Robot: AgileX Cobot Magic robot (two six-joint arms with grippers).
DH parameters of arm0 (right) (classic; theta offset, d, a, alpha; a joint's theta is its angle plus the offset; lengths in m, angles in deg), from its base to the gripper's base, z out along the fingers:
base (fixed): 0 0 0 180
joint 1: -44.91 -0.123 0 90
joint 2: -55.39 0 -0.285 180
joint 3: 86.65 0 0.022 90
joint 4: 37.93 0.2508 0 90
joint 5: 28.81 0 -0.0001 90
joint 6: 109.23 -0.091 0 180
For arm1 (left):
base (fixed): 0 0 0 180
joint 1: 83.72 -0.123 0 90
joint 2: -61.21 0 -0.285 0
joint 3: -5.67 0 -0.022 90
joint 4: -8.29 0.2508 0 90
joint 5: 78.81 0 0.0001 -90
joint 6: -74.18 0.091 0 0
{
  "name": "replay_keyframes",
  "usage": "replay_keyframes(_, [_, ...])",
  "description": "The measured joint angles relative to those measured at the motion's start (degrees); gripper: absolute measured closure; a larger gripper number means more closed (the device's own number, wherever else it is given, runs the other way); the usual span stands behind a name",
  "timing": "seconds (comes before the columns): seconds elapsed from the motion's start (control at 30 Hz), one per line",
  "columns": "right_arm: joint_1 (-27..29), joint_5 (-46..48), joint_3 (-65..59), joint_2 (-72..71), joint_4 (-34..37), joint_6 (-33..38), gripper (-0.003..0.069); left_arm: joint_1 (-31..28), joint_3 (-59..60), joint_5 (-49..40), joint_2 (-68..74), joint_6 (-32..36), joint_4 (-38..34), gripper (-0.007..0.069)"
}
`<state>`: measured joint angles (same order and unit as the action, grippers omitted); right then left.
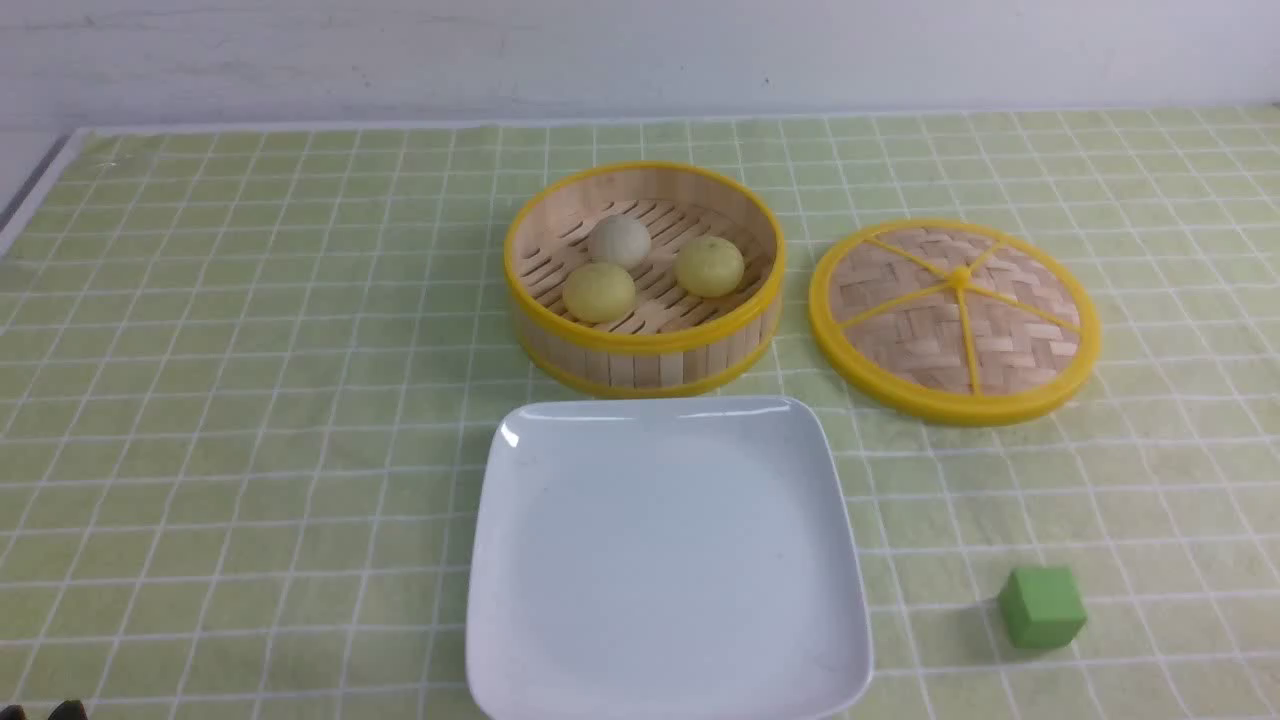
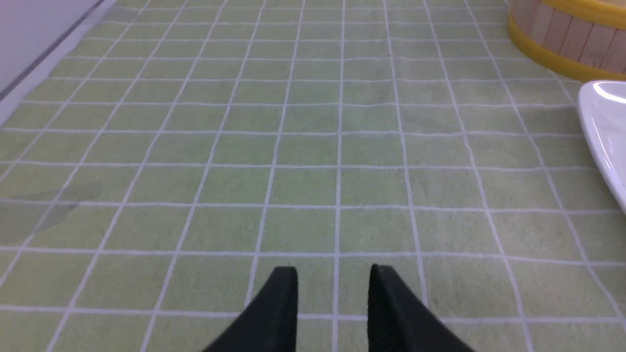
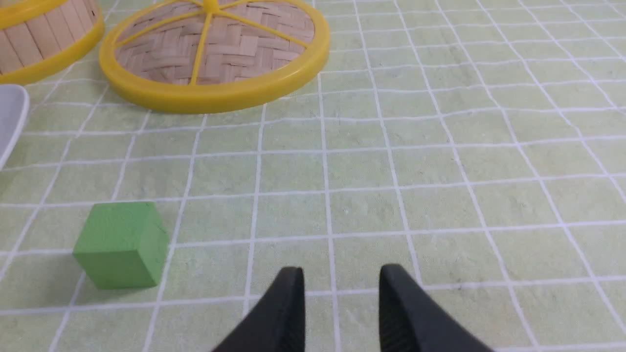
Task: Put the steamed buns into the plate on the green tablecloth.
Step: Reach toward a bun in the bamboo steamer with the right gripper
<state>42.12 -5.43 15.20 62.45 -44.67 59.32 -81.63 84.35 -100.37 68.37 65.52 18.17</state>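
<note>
We find the steamed buns [image 1: 600, 291] in the bamboo steamer [image 1: 640, 362] (lid [image 1: 955, 322] beside it) behind the plate [image 1: 665, 560]; left end effector [image 2: 333, 270] and right end effector [image 3: 341, 270] hang parted, empty, over the green tablecloth [image 1: 250, 400].

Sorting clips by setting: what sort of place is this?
Probably a staged tabletop setup, not a real kitchen: green tablecloth against a bare wall, a bamboo steamer, a stray green cube.

Steamed buns [image 1: 600, 291] lie in the steamer [image 1: 640, 345] behind, perhaps touching, the plate [image 1: 665, 560]; lid [image 1: 955, 320] right of steamer, cube [image 1: 1042, 606] right of plate.
</note>
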Motion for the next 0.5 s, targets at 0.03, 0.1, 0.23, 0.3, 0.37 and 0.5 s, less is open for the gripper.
replay_keyframes(0.03, [0.0,0.0,0.0,0.0,0.0,0.0,0.0419,0.0,0.0,0.0,0.0,0.0,0.0,0.0384])
replay_keyframes(0.1, [0.0,0.0,0.0,0.0,0.0,0.0,0.0419,0.0,0.0,0.0,0.0,0.0,0.0,0.0384])
replay_keyframes(0.23, [0.0,0.0,0.0,0.0,0.0,0.0,0.0419,0.0,0.0,0.0,0.0,0.0,0.0,0.0384])
replay_keyframes(0.3, [0.0,0.0,0.0,0.0,0.0,0.0,0.0419,0.0,0.0,0.0,0.0,0.0,0.0,0.0384])
replay_keyframes(0.37, [0.0,0.0,0.0,0.0,0.0,0.0,0.0419,0.0,0.0,0.0,0.0,0.0,0.0,0.0384])
replay_keyframes(0.5, [0.0,0.0,0.0,0.0,0.0,0.0,0.0419,0.0,0.0,0.0,0.0,0.0,0.6,0.0384])
